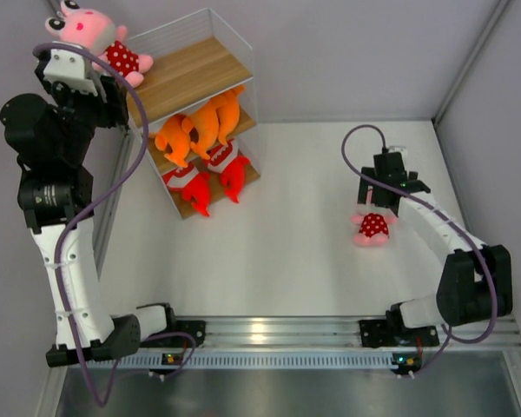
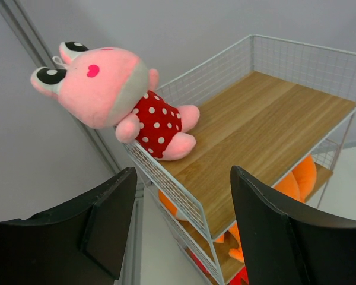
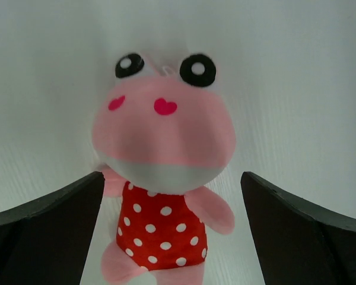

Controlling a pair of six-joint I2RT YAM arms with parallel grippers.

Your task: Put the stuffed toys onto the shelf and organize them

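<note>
Shelf point(image 2: 273, 119) pairs smooth wood-grain boards with thin white wire mesh.

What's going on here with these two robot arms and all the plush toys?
Two arms are sorting plush toys onto a three-tier shelf. The middle tier holds orange sharks and the bottom one red sharks. A pink toy in a polka-dot dress sits at the edge of the top board, with the left gripper open just short of it. The right gripper hangs open over a second pink toy lying on the table, not gripping it.
</note>
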